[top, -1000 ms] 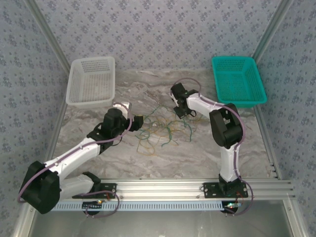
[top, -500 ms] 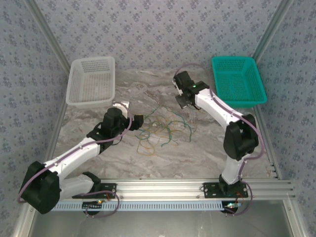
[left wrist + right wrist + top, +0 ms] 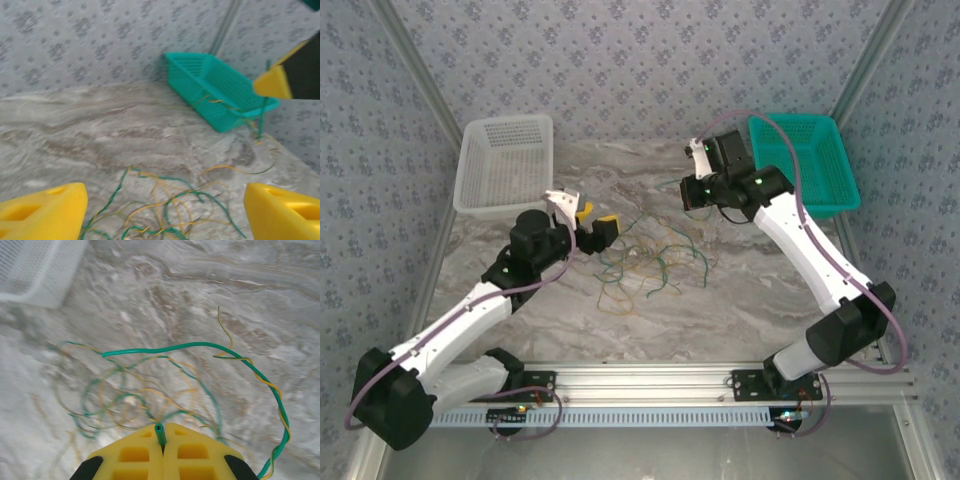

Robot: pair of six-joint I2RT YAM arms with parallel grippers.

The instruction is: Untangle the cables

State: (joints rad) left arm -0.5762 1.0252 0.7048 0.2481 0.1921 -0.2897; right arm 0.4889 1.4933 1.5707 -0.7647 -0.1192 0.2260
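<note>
The cables lie as a loose tangle of thin green and yellow loops mid-table. My left gripper hovers at the tangle's left edge, open; in the left wrist view its yellow fingertips stand wide apart with cables on the table between and below them, untouched. My right gripper is raised behind the tangle, shut on the end of one green cable. That cable arcs out and round to the right above the pile, a yellow strand twisted along it. The right gripper pinches the cable end between its pads.
A white basket stands at the back left and a teal basket at the back right, just beyond the right gripper. Patterned walls close the back and sides. An aluminium rail runs along the near edge.
The right arm has lifted and swung back toward the teal basket, drawing the green cable up out of the tangle. The left gripper has shifted slightly back, with its jaws a little narrower.
</note>
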